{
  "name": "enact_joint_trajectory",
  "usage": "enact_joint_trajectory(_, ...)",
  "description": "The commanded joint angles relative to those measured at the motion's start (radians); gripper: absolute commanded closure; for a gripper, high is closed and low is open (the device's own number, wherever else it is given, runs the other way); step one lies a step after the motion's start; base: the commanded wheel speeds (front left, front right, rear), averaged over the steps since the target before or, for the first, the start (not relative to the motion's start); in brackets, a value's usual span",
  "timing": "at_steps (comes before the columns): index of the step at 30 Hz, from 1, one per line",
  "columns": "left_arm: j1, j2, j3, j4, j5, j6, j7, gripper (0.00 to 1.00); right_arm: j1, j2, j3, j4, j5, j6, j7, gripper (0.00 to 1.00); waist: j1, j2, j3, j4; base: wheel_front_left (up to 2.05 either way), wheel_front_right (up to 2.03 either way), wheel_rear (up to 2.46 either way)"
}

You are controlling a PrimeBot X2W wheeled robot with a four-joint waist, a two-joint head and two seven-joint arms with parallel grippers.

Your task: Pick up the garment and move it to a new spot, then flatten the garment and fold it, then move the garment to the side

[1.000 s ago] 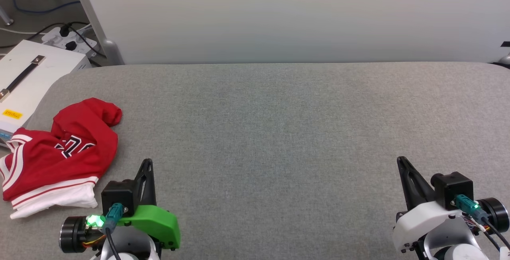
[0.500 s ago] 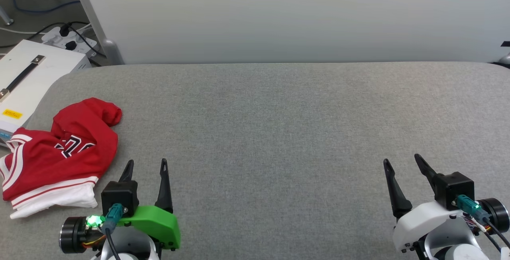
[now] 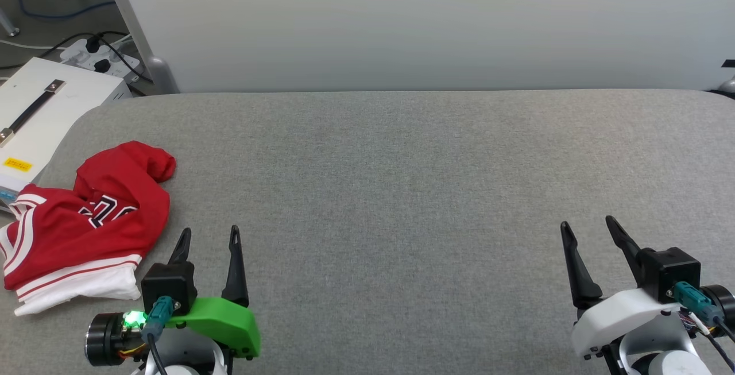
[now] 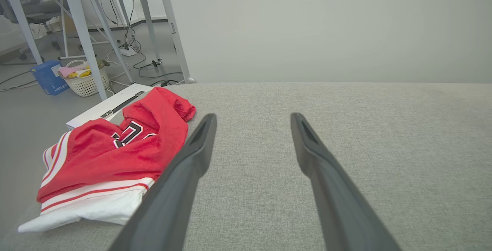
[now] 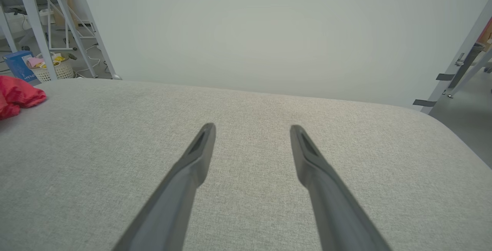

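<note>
Presently: red shirt (image 3: pixel 86 220), crumpled, at the left edge of the desk (image 3: pixel 402 162), near the left gripper (image 3: pixel 210 229); right gripper (image 3: pixel 587 221) well apart; both sets of fingers (image 4: pixel 192 158) spread, empty, apparently readied for pickup.

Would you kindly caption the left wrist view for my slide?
Open left pincer over the grey table, crumpled red garment nearby.

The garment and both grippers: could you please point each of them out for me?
garment (image 3: pixel 69 237), head view, on the red fabric below the print.
left gripper (image 3: pixel 209 229), head view, midway between its open fingertips.
right gripper (image 3: pixel 587 221), head view, midway between its open fingertips.
</note>
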Motion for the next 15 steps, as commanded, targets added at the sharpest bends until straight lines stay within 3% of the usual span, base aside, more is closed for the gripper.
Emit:
enact_joint_trajectory(1,-0.005,-0.001,-0.001,-0.003,-0.009,0.005,-0.010,0.00,-0.002,0.000,-0.004,-0.011,0.016,0.000,-0.011,0.00,0.0000,0.0000,0.000,0.000,0.00,0.00,0.00)
enact_joint_trajectory(15,-0.003,-0.001,-0.006,0.003,-0.027,0.008,-0.039,0.00,0.008,0.000,-0.007,-0.024,0.048,0.000,-0.040,0.00,0.0000,0.0000,-0.004,0.000,0.00,0.00,0.00)
